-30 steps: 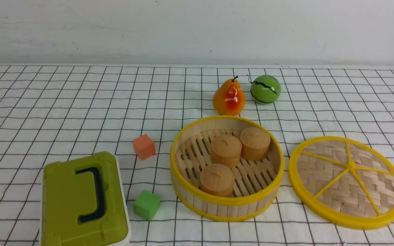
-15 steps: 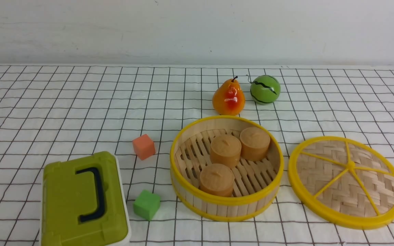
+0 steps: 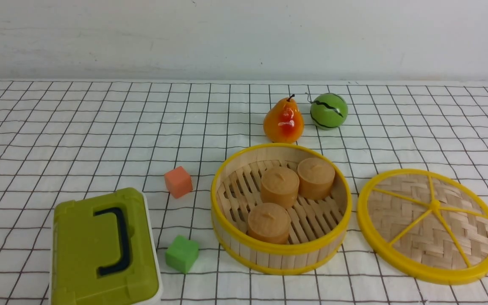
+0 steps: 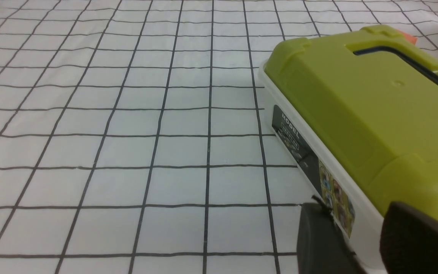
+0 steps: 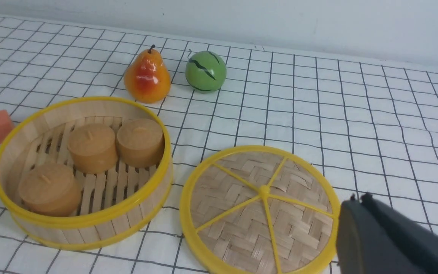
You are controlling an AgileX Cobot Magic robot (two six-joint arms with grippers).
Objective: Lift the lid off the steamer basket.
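Observation:
The lid [image 3: 430, 226], a woven bamboo disc with a yellow rim and spokes, lies flat on the cloth to the right of the steamer basket [image 3: 281, 254]. The basket stands open with three tan round buns inside. Both also show in the right wrist view, the lid [image 5: 259, 209] beside the basket [image 5: 89, 224]. My right gripper [image 5: 357, 198] hangs just past the lid's rim, jaws closed together and empty. My left gripper [image 4: 356, 213] is open and empty beside the olive-green box. Neither gripper shows in the front view.
An olive-green box [image 3: 104, 250] with a dark handle stands at the front left, close to my left fingers [image 4: 375, 114]. An orange cube [image 3: 178, 181] and a green cube [image 3: 181, 253] lie left of the basket. A pear [image 3: 283, 120] and a green ball [image 3: 328, 110] sit behind it.
A dark piece at the right edge of the front view one second ago has gone out of frame. The basket, the lid and the other things have not moved.

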